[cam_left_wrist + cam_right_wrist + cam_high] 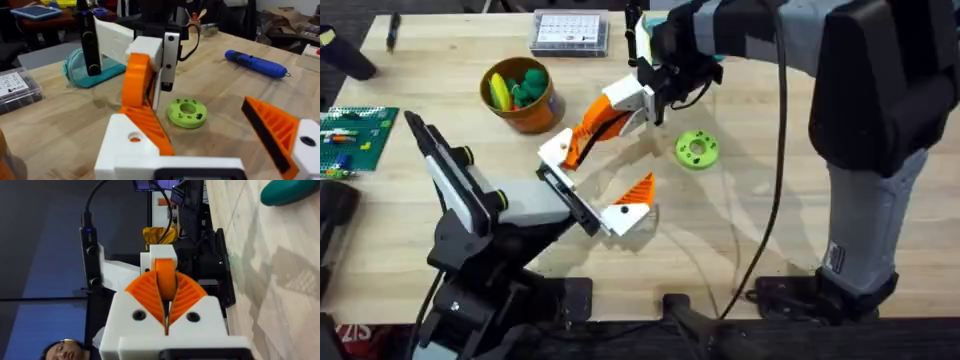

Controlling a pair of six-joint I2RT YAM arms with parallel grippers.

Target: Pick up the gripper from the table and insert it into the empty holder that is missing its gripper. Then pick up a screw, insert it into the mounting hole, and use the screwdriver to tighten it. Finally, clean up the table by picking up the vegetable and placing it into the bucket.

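Observation:
The loose gripper (582, 135), a white finger with an orange ribbed pad, lies slanted above the table. Its white base (131, 142) rests at the left arm's holder bar (565, 188). My right gripper (638, 100) is shut on its far tip, and the right wrist view shows the pads (186, 300) closed on the orange edge (165, 277). My left gripper (628, 147) stands open, its other finger (628, 208) well apart. The blue screwdriver (255, 63) lies on the table beyond. The orange-brown bucket (538, 112) holds yellow and green toy pieces. The vegetable is out of view.
A lime green disc with holes (697, 149) lies just right of the grippers. A clear parts box (570, 32) sits at the back, a teal case (82, 70) beside it. A green brick plate (355, 135) is at the left edge.

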